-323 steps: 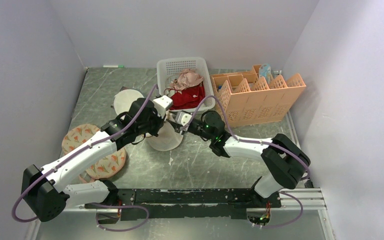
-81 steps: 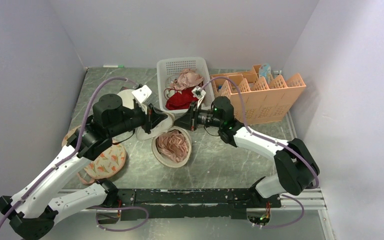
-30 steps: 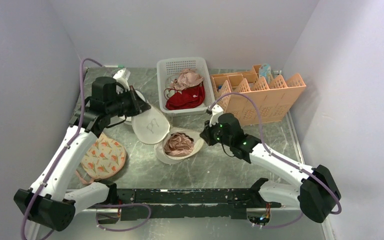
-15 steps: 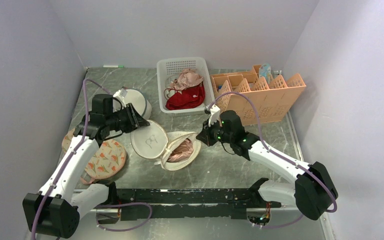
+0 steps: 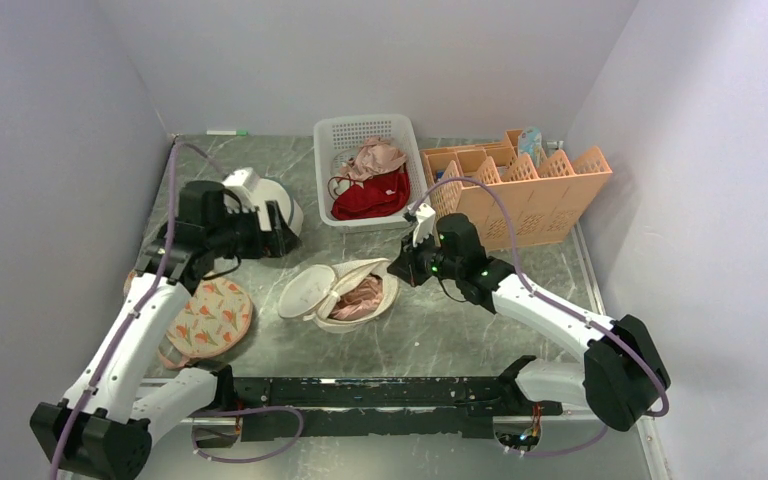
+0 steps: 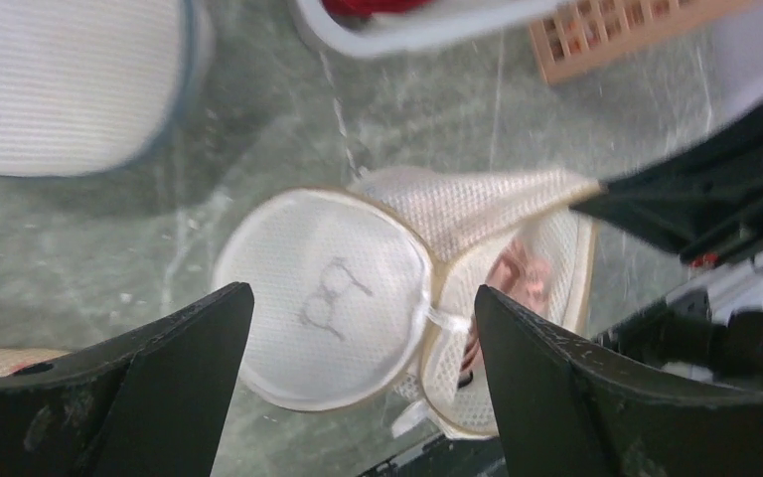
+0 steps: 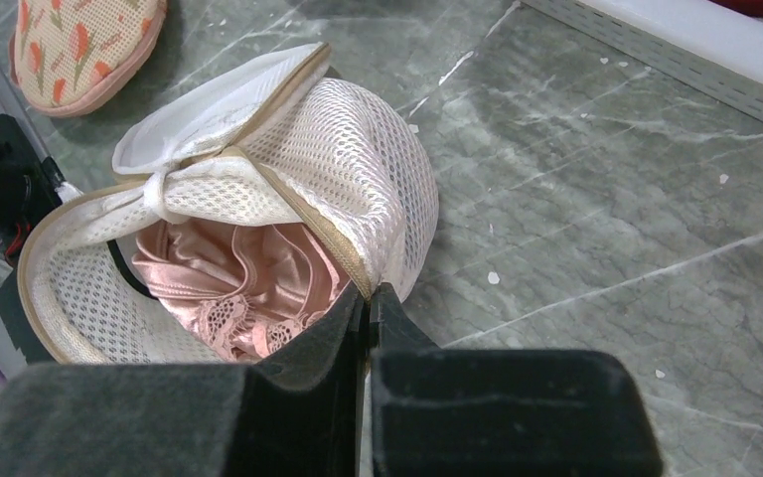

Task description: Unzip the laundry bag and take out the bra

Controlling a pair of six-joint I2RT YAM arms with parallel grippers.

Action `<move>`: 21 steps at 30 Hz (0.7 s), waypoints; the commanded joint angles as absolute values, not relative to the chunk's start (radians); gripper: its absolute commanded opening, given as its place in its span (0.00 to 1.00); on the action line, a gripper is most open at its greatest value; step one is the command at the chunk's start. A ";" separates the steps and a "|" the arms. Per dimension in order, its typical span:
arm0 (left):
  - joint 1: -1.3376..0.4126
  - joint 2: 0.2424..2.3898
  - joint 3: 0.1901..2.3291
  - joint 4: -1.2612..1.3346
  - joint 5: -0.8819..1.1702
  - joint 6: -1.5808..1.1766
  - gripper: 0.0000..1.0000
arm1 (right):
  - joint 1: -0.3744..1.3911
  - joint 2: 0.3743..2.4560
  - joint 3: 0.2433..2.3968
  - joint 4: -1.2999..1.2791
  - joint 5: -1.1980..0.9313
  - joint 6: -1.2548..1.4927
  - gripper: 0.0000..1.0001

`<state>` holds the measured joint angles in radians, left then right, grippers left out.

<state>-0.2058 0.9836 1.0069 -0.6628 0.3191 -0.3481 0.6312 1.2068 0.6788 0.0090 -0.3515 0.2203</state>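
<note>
The laundry bag [image 5: 360,272] lies unzipped on the table, and its round lid [image 5: 305,291] with the printed bra outline is flopped out to the left. A pink satin bra [image 5: 362,298] sits inside the open shell [image 7: 358,139]. My right gripper [image 5: 397,270] is shut on the bag's tan rim at its right edge [image 7: 368,293], next to the bra [image 7: 228,268]. My left gripper [image 5: 285,240] hangs wide open above and left of the bag, holding nothing. Between its fingers the left wrist view looks down on the lid [image 6: 328,288].
A white basket [image 5: 360,120] with red and pink garments stands at the back. An orange slotted organiser [image 5: 520,195] is at the back right. A white round drum bag [image 5: 260,200] sits behind my left wrist. A floral pouch [image 5: 205,315] lies front left.
My left gripper opened and let go of the lid, which dropped flat beside the bag. The left arm drew back to the left. My right gripper closed on the rim.
</note>
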 commanded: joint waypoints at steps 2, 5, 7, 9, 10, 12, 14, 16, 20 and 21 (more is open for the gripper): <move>-0.450 0.984 0.900 -0.547 0.324 -0.414 0.96 | 0.626 1.198 0.683 0.040 -0.361 0.225 0.00; -0.578 1.081 0.924 -0.539 0.265 -0.397 0.98 | 0.626 1.190 0.695 0.016 -0.359 0.219 0.00; -0.641 1.157 0.948 -0.545 0.194 -0.367 0.99 | 0.626 1.184 0.702 0.001 -0.362 0.213 0.00; -0.681 1.257 0.990 -0.594 0.122 -0.333 0.98 | 0.627 1.178 0.712 -0.023 -0.354 0.207 0.00; -0.699 1.294 1.004 -0.608 0.097 -0.314 0.98 | 0.628 1.174 0.713 -0.031 -0.350 0.205 0.00; -0.731 1.341 1.014 -0.604 0.087 -0.293 0.98 | 0.627 1.165 0.695 -0.014 -0.351 0.207 0.00; -0.753 1.371 1.022 -0.593 0.086 -0.279 0.95 | 0.628 1.161 0.672 0.014 -0.354 0.219 0.00; -0.761 1.396 1.046 -0.608 0.023 -0.271 0.84 | 0.629 1.175 0.675 0.021 -0.362 0.233 0.00; -0.763 1.379 1.076 -0.606 -0.057 -0.236 0.51 | 0.630 1.181 0.672 0.043 -0.366 0.251 0.00; -0.764 1.355 1.069 -0.583 -0.053 -0.229 0.43 | 0.630 1.182 0.672 0.041 -0.363 0.252 0.00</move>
